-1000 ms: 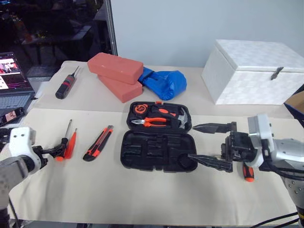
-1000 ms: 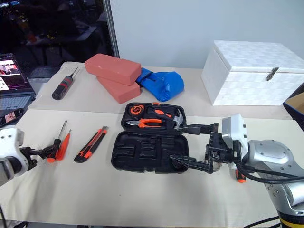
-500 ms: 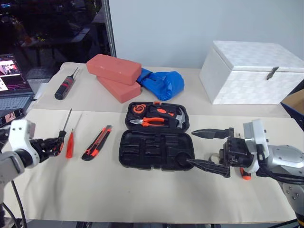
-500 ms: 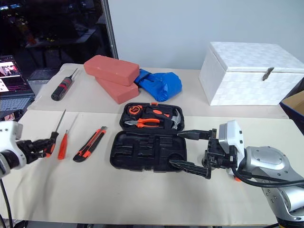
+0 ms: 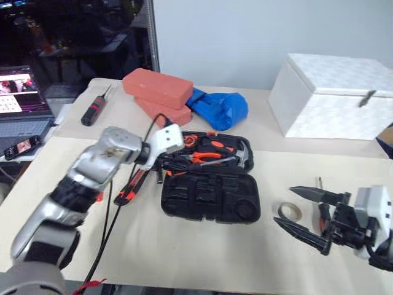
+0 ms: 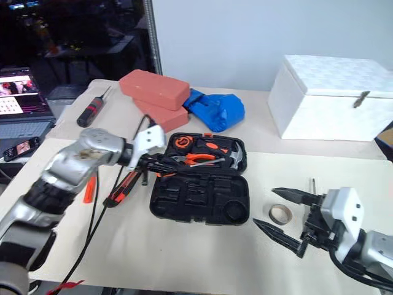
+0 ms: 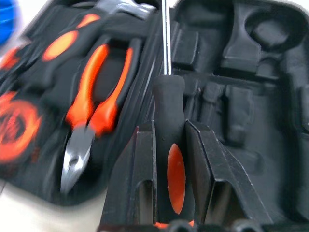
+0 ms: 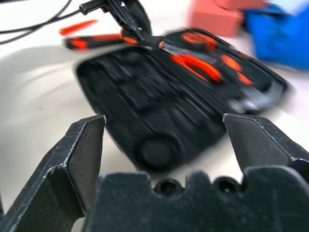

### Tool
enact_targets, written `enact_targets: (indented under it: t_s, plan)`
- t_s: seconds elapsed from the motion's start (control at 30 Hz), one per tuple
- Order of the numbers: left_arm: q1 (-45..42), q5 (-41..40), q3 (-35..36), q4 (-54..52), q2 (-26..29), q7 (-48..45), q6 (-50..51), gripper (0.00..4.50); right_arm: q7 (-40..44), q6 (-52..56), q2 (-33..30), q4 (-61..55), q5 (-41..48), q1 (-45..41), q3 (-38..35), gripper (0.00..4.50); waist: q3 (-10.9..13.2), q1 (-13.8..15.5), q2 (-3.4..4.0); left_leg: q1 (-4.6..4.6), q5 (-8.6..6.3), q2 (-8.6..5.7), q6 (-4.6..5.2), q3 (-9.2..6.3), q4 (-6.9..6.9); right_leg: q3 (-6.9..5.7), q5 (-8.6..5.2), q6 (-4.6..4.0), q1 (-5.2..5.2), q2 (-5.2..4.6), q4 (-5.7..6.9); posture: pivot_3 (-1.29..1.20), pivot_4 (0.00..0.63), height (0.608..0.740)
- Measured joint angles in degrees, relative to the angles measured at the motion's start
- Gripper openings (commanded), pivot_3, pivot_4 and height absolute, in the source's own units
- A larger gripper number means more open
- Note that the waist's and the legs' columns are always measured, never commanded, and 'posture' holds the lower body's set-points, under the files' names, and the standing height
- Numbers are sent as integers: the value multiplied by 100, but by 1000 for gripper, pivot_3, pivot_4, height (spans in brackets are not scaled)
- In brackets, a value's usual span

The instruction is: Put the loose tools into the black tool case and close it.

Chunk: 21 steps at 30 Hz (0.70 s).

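Orange-and-black screwdriver (image 7: 170, 145) clamped between left fingers (image 7: 140, 183) over open tool case (image 5: 209, 196).

Black tool case (image 5: 209, 196) open; screwdriver (image 7: 170, 145) seemingly above it, hand-held.

Two salmon-pink bricks (image 5: 158, 92) are stacked at the back of the cream tablecloth (image 5: 184, 252), with a crumpled blue cloth (image 5: 222, 108) right beside them. A thick black screwdriver with a red band (image 5: 95, 110) lies off to the left, and a big white box (image 5: 334, 95) sits back right. An open laptop (image 5: 24, 98) glows at the far left.
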Motion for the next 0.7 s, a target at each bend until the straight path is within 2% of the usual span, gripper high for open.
enact_targets:
  t_s: [0.1, 0.2, 0.33, 0.47, 0.53, 0.57, 0.67, 0.7]
  plan:
    - [-211, 407, -262, 718, -289, -246, -494, 616, 57, -70, 24, -41, 1, 190, -221, 4500, 1, -45, 1, 7, 1, -5, 1, -6, 0, 3, 0, 0, 0, 1, 8, 0, 150, 740]
    - [-235, 736, -359, 1153, -326, -526, -951, 616, 44, -79, 24, -48, 5, 195, -333, 4500, 1, -67, 1, 11, 5, -10, 5, -8, 0, 12, -2, -9, 0, 2, 10, 0, 150, 740]
    - [-238, 1031, -362, 1462, -365, -678, -1485, 616, -35, -78, -3, -80, 7, 172, -341, 4500, 0, -29, 1, 9, 8, -17, 8, -10, 3, 17, -2, -7, 6, -1, 8, 0, 150, 740]
    - [-239, 1216, -331, 1479, -420, -692, -1608, 616, -83, -77, -34, -138, 8, 159, -341, 4500, 0, -20, 2, 10, 9, -19, 9, -10, 13, 20, -3, -7, 12, -2, 9, 0, 150, 740]
    - [-239, 1309, -323, 1480, -424, -701, -1655, 1445, -107, -76, -47, -168, 10, 153, -340, 4500, -1, -31, 3, 14, 10, -19, 11, -10, 15, 22, -3, -10, 16, -1, 12, 0, 150, 740]
    - [-237, 1378, -319, 1508, -438, -686, -1685, 1668, -116, -75, -51, -173, 13, 143, -339, 4500, -1, -34, 3, 17, 11, -20, 12, -10, 17, 23, -4, -11, 17, -1, 13, 0, 150, 740]
    - [-117, 1371, -191, 1620, -529, -648, -1702, 2749, -145, -74, -91, -171, 14, 99, -331, 4500, -1, -29, 5, 13, 15, -22, 19, -12, 29, 24, -7, -18, 18, -1, 20, 0, 150, 740]
    - [-74, 1338, -113, 1610, -570, -645, -1653, 2749, -146, -74, -109, -171, 16, 82, -327, 4500, -1, -26, 5, 9, 16, -22, 20, -14, 34, 24, -6, -17, 18, -1, 20, 0, 150, 740]
